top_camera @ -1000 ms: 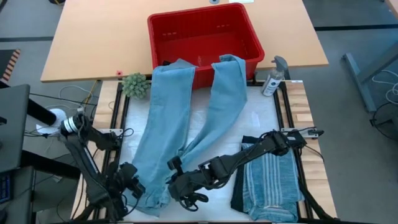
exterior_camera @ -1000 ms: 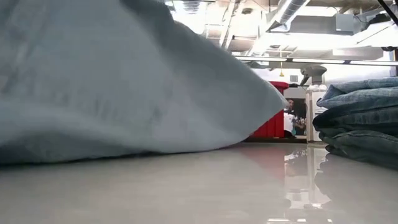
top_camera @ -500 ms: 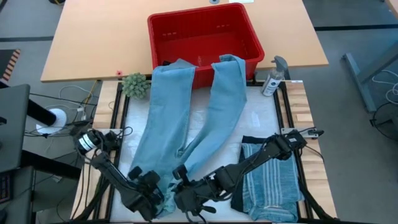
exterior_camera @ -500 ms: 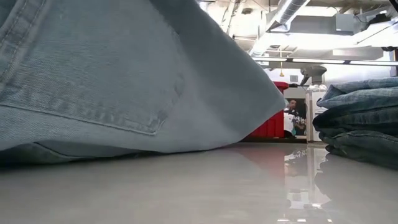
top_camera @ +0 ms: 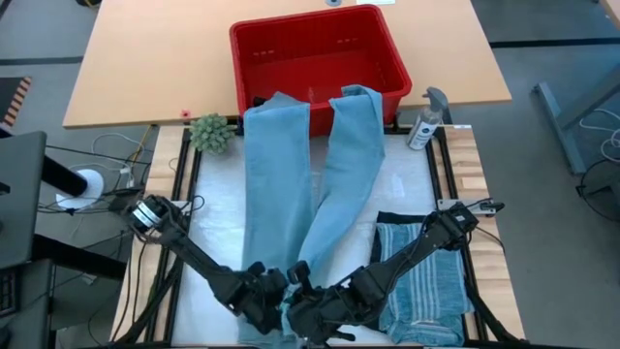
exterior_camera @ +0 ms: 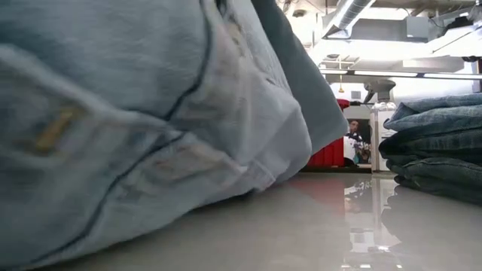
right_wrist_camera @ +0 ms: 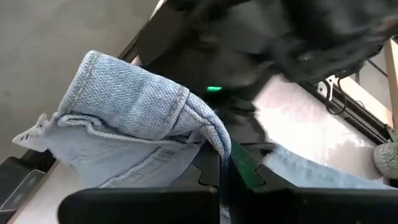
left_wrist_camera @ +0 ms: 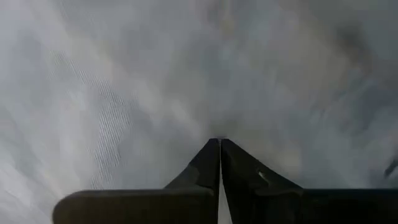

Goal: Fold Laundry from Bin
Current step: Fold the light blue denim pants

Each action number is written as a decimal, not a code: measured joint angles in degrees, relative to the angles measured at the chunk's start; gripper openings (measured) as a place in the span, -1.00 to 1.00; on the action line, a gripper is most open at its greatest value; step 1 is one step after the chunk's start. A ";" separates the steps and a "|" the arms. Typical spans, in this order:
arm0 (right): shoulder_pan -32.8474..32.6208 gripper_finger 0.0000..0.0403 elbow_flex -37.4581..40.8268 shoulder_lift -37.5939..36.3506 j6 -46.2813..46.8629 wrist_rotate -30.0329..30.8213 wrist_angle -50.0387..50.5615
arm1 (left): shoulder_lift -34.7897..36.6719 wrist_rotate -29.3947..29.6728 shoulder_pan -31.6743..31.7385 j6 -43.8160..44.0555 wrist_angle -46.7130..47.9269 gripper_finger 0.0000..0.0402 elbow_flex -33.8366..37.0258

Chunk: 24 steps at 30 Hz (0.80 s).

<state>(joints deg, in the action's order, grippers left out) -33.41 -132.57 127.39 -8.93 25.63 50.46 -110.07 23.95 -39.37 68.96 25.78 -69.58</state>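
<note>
In the left wrist view the two dark fingers (left_wrist_camera: 219,163) are pressed together with no gap between them, and pale cloth fills everything past their tips; whether cloth is caught between them cannot be told. In the right wrist view the right fingers (right_wrist_camera: 231,163) are also closed, and a doubled edge of light blue denim with a stitched seam hangs over their tips, so this gripper has the cloth pinched.

From above, the left gripper (top_camera: 263,294) and the right gripper (top_camera: 308,308) sit just beside each other at the near edge of the table, both at the waist end of the light blue jeans (top_camera: 281,184). The jeans lie with their long axis from the near edge toward the far side. The two legs spread apart in a narrow V, and their ends hang over the front rim of the red bin (top_camera: 320,48), which stands at the far side of the white work surface (top_camera: 402,184). The waist end is bunched up at the grippers; in the low view this bunch fills the left part of the picture, close to the camera.

To the right of the jeans, under the right arm, a folded striped blue-grey garment (top_camera: 426,291) lies on a dark piece (top_camera: 370,308). A small green plant (top_camera: 210,132) stands left of the bin and a spray bottle (top_camera: 425,120) right of it.
</note>
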 joint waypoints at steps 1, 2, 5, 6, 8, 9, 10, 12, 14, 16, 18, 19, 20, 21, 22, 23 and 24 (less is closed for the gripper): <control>-0.02 -0.86 0.00 0.05 -0.18 0.00 0.00 | 1.12 0.40 0.40 -0.97 1.45 -0.99 -0.86; -0.04 -0.86 0.00 0.05 -0.79 0.00 -0.04 | 2.65 0.60 0.60 -1.82 3.22 -0.99 -1.75; -0.30 -0.86 0.00 0.11 -3.01 0.00 -0.06 | 7.21 -1.04 0.50 -2.09 12.77 -0.99 -4.24; -0.33 -0.86 0.00 0.16 -3.68 -0.01 -0.14 | 8.39 -2.17 0.11 -1.23 16.70 -0.99 -4.83; -0.37 -0.86 0.00 0.16 -4.62 -0.04 -0.35 | 10.68 -4.08 -0.78 0.93 23.25 -0.99 -5.81; -0.36 -0.86 0.00 0.16 -5.02 -0.07 -0.50 | 12.20 -4.53 -1.48 2.35 25.78 -0.99 -6.26; -0.34 -0.86 0.00 0.16 -5.33 -0.13 -0.48 | 13.82 -4.74 -2.33 4.62 28.42 -0.99 -6.51; -0.30 -0.86 0.00 0.16 -6.51 -0.22 -0.50 | 16.05 -6.13 -4.32 9.81 35.08 -0.99 -6.56; -0.32 -0.86 0.00 0.20 -8.31 -0.23 -0.66 | 16.48 -7.04 -7.06 15.08 40.25 -0.99 -6.33; -0.32 -0.86 0.00 0.20 -9.42 -0.26 -1.34 | 16.59 -6.87 -10.46 19.83 42.19 -1.00 -5.39; -0.30 -0.86 0.00 0.22 -9.57 -0.25 -1.42 | 16.74 -5.53 -14.49 25.04 39.43 -1.00 -3.31; -0.27 -0.86 0.00 0.22 -9.57 -0.25 -1.43 | 16.66 -4.97 -16.40 27.08 36.47 -1.00 -2.16; -0.26 -0.86 0.00 0.22 -9.57 -0.26 -1.42 | 16.50 -4.12 -18.18 29.16 33.69 -1.00 -1.13; -0.26 -0.86 0.00 0.23 -9.57 -0.26 -1.44 | 16.40 -2.78 -19.65 31.49 31.22 -1.00 -0.16; -0.24 -0.86 0.00 0.25 -9.57 -0.24 -1.53 | 16.31 -0.86 -20.88 33.83 29.04 -1.00 0.76; -0.15 -0.86 0.00 0.27 -9.57 -0.24 -1.63 | 16.31 1.65 -22.04 35.78 27.20 -1.00 1.87; 0.05 -0.86 0.00 0.26 -9.57 -0.24 -1.66 | 16.27 3.79 -23.13 37.46 25.71 -1.00 3.01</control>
<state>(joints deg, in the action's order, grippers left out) -33.36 -132.57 127.65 -18.50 25.39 48.80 -93.80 27.74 -62.50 106.42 51.49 -66.57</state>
